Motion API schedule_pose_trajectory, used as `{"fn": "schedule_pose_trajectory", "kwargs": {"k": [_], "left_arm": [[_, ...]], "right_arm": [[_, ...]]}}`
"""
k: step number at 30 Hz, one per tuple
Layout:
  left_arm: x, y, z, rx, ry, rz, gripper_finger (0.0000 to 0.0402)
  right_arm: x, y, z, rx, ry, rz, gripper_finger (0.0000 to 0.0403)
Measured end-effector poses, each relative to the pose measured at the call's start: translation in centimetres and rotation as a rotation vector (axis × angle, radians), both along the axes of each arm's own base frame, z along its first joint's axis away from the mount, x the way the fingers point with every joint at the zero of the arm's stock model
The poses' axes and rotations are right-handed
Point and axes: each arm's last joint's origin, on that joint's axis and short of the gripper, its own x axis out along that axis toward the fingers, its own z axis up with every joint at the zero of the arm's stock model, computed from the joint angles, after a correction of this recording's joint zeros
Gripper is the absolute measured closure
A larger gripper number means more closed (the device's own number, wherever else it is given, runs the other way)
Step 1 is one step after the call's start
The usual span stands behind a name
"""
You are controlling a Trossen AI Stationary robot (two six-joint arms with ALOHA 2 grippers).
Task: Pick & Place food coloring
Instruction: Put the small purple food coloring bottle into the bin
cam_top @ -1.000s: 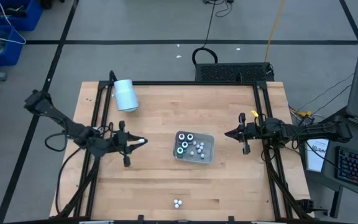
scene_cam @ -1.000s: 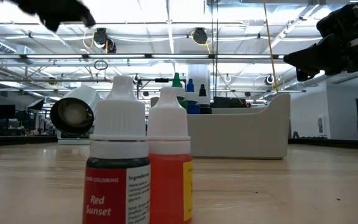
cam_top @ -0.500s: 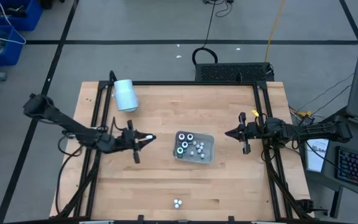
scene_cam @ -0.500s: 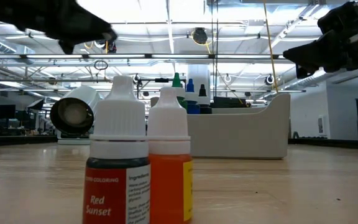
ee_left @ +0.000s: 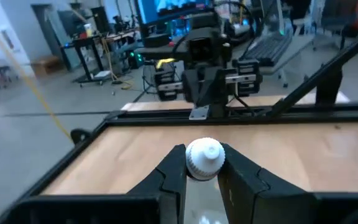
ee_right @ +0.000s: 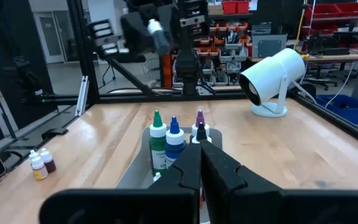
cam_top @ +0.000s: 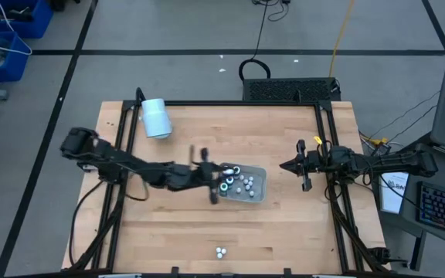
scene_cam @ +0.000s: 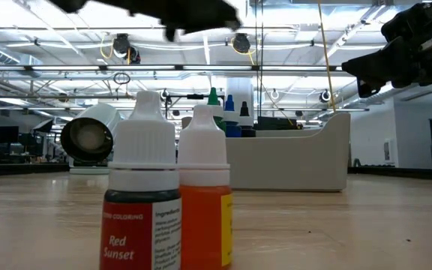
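Observation:
My left gripper (cam_top: 216,174) hangs above the left edge of the grey tray (cam_top: 259,176), shut on a small food coloring bottle (ee_left: 204,158) with a white cap. From the right wrist view it shows far off, with the cap pale between its fingers (ee_right: 154,28). Several bottles stand in the tray, among them a green (ee_right: 158,140), a blue (ee_right: 174,140) and a purple one (ee_right: 199,124). Three more bottles (cam_top: 220,252) stand near the table's near edge, among them a red one (scene_cam: 142,210) and an orange one (scene_cam: 205,210). My right gripper (cam_top: 284,164) waits shut to the right of the tray. My left gripper pinches the bottle's ribbed white cap (ee_left: 205,167) between its two fingers (ee_left: 173,169). The fingers lie level and come from the table's left. The bottle is lifted clear of the table; the fingers hide its body.
A large white cylinder (cam_top: 156,117) lies at the table's far left corner. Black frame rails (cam_top: 120,139) run along the table's left and right sides. Bare wood lies between the tray and the three bottles at the near edge.
My left gripper has swept toward the table's right edge, staying level, from the left side of the table to the tray's left edge, with the white-capped bottle still between its fingers.

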Motion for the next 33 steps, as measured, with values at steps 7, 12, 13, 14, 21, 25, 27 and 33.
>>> {"fn": "schedule_pose_trajectory", "kwargs": {"k": [7,12,13,14,21,25,27,33], "left_arm": [[7.2,0.2,-0.4,-0.009,0.130,-0.119,0.0330],[10.1,-0.1,-2.8,-0.077,0.192,-0.133,0.0330],[10.6,-0.1,-3.2,-0.088,0.194,-0.132,0.0330],[11.0,-0.2,-3.6,-0.098,0.195,-0.133,0.0330],[11.9,0.2,-5.6,-0.184,0.240,-0.143,0.0330],[11.9,0.6,-5.8,-0.210,0.259,-0.121,0.0330],[11.9,0.7,-6.0,-0.211,0.281,-0.123,0.0330],[11.8,1.7,-6.4,-0.216,0.327,-0.099,0.0330]], "right_arm": [[0.0,0.0,0.0,0.020,-0.002,0.000,0.0403],[0.0,0.0,-0.1,0.022,0.007,0.000,0.0403],[0.0,0.0,-0.1,0.025,0.011,0.000,0.0403],[0.0,0.0,-0.2,0.031,0.018,0.000,0.0403],[0.0,0.0,-0.4,0.056,0.039,-0.001,0.0403],[0.0,0.0,-0.4,0.056,0.039,-0.001,0.0403],[0.0,0.0,-0.4,0.063,0.039,-0.001,0.0403],[0.0,0.0,-0.4,0.089,0.041,-0.002,0.0403]]}}
